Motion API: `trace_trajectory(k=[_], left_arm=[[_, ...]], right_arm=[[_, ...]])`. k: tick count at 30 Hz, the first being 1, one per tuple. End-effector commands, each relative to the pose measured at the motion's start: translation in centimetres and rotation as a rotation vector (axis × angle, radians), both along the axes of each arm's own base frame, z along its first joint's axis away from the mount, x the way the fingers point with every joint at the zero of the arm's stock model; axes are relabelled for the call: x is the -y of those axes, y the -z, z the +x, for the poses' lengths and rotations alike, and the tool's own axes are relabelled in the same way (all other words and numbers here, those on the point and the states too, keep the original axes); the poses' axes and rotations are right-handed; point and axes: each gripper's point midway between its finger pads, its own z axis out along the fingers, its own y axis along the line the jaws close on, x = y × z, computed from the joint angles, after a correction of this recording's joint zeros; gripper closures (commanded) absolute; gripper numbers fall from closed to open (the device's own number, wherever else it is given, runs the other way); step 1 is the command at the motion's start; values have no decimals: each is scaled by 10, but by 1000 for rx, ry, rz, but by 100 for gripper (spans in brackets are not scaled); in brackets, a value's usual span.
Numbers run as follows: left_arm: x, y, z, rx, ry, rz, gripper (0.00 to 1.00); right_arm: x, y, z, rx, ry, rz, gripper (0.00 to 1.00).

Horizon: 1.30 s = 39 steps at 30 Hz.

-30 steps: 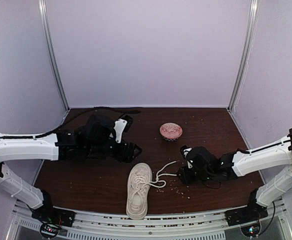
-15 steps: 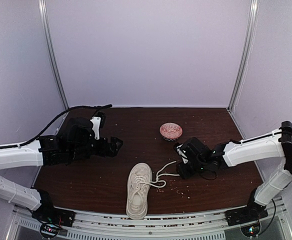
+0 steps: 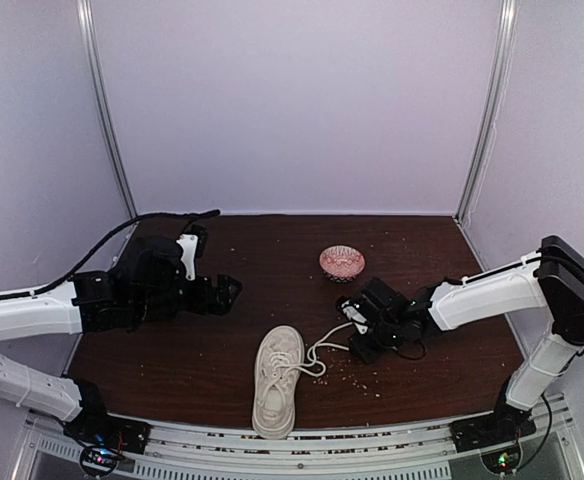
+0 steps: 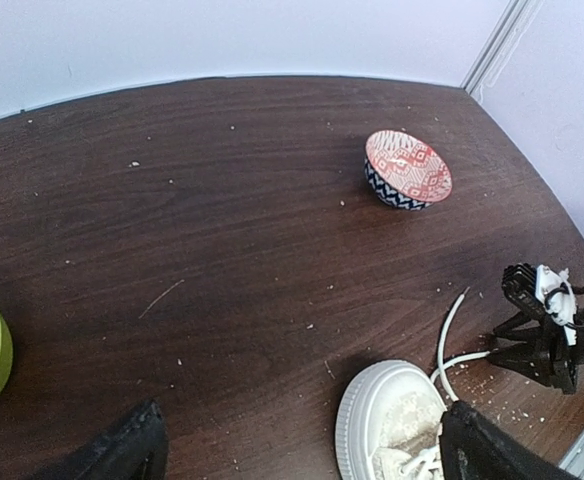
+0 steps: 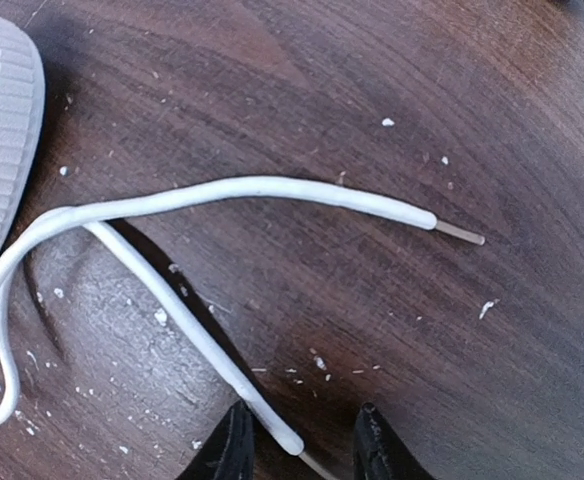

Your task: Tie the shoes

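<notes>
Laces decide the coming move. Two loose ends trail from the shoe across the worktop toward the right arm, and one of them finishes between the right fingers, its tip just inside the gap. Those fingers stand apart, one on each side of the tip, with nothing clamped as far as the wrist view shows. From the gap the lace runs away slantwise toward the shoe's toe, so its length crosses the closing line at an angle rather than lying along it; a squeeze here would likely catch only the very end. The second end lies farther ahead of the fingers, roughly crosswise, clear of them. The shoe sits beyond both ends, on the side toward the other arm, sole down, its length running from the near edge of the worktop away, toe far. The left fingers are spread wide and hold nothing; the toe is near them, the lace ends well apart from them. The right arm is plainly the nearer for the pickup.
</notes>
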Motion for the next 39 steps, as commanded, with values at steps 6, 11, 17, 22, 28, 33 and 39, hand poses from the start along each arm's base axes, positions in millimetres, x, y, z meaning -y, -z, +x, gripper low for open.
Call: trace_trajectory(k=[6,11,17,22,28,33,39], left_arm=[[5,3,2,-20,5,17,3],[18,3,6,-37,47,52,6],[51,1,5,-64,150,64,14],[100,2,-3,-100,256,112,19],[164,34,-14,-214,386,241,31],[186,56,-21,-290,432,312,42],[195,84,-36,-407,480,328,48]], right_arm=[[0,11,-24,-82,-70,0,67],[5,15,-25,-84,-43,-17,98],[22,-18,-36,-48,38,49,100],[50,-36,-52,-39,144,118,100],[72,-38,-69,-50,236,199,100],[79,-45,-74,-39,271,263,100],[78,-52,-73,-20,271,299,100]])
